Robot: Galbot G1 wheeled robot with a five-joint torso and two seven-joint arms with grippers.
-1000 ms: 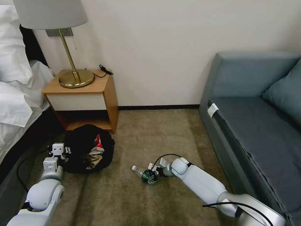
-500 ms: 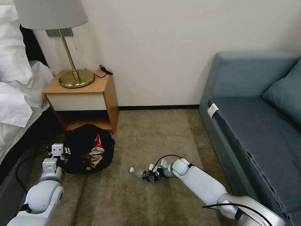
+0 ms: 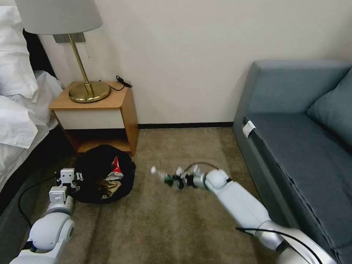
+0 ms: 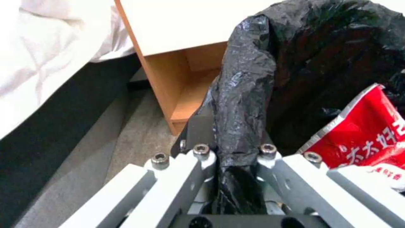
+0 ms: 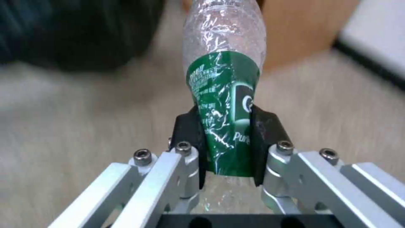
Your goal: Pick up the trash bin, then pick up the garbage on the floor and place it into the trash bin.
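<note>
The trash bin [image 3: 104, 174], covered by its crinkled black bag, is held up off the carpet in front of the nightstand. My left gripper [image 3: 68, 176] is at the bin's left rim, shut on a fold of the black bag [image 4: 240, 104]. Inside the bin lie a red-white wrapper [image 3: 114, 169] [image 4: 363, 133] and tan paper [image 3: 112, 187]. My right gripper [image 3: 176, 180] is shut on the clear bottle with a green label [image 5: 223, 104], holding it above the carpet to the right of the bin, white cap [image 3: 153, 169] pointing toward the bin.
A wooden nightstand [image 3: 99, 113] with a brass lamp [image 3: 88, 90] stands behind the bin. A bed with white linen [image 3: 18, 110] is at the left. A blue-grey sofa [image 3: 300, 146] lines the right side. Open carpet [image 3: 165, 227] lies between the arms.
My right gripper has lifted the bottle off the carpet and carried it up and toward the bin. The left arm and bin stay put.
</note>
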